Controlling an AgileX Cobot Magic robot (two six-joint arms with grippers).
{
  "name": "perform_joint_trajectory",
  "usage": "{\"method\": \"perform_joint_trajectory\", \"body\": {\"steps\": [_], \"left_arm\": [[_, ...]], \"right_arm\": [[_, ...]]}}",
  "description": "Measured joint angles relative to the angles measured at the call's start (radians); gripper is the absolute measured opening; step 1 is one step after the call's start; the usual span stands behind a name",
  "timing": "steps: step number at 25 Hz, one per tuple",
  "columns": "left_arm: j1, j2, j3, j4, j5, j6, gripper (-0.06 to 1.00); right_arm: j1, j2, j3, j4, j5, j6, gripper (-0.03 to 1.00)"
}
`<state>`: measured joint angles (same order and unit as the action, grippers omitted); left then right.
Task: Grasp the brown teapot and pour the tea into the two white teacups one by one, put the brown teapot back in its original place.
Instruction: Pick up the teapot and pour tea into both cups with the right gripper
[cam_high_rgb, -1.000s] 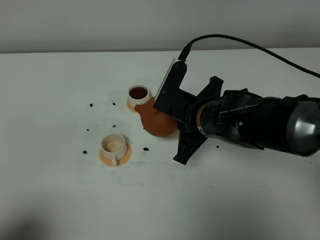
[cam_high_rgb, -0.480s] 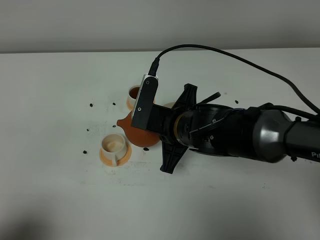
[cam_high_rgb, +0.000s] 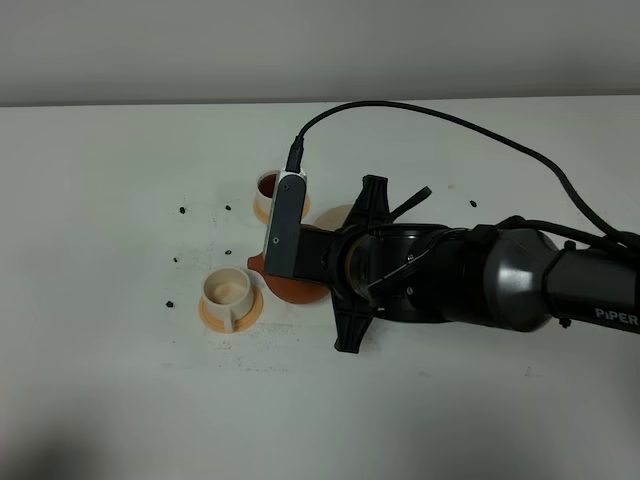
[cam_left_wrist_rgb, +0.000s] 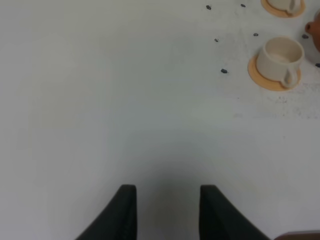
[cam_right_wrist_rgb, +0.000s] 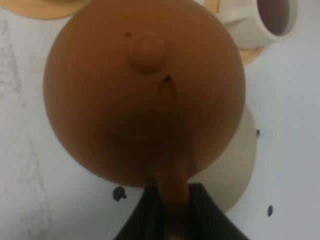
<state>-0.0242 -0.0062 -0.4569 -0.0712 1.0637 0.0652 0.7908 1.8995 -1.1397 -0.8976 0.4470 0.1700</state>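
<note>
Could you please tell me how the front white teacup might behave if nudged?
The teacup looks empty and small, so it is probably light and easily shifted. It sits on an orange coaster, so it may slide off. Likely rigid ceramic, breakable.

You're basically in a robotics lab setup here: bare white tabletop (cam_high_rgb: 100, 400), blank grey wall (cam_high_rgb: 150, 50), cabled PIPER-labelled robot arm (cam_high_rgb: 500, 285).

Right arm (cam_high_rgb: 500, 285): a thick, rounded, glossy black and dark grey body, with white lettering (cam_high_rgb: 615, 313) reading PIPER. A slim dark grey camera block (cam_high_rgb: 283, 225) at its wrist has a black cable (cam_high_rgb: 450, 112) plugged in. Left gripper (cam_left_wrist_rgb: 167, 212): two matte black tapered fingers (cam_left_wrist_rgb: 125, 212).
</note>
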Motion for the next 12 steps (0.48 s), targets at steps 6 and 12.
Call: {"method": "perform_joint_trajectory", "body": {"steps": [6,12], "left_arm": [[0.0,0.0,0.0,0.0,0.0,0.0,0.29],[0.0,0.0,0.0,0.0,0.0,0.0,0.29]], "right_arm": [[0.015,0.01,0.0,-0.036,-0.001,0.0,0.09],[0.029,0.011,0.0,-0.082,0.005,0.0,0.09]]}}
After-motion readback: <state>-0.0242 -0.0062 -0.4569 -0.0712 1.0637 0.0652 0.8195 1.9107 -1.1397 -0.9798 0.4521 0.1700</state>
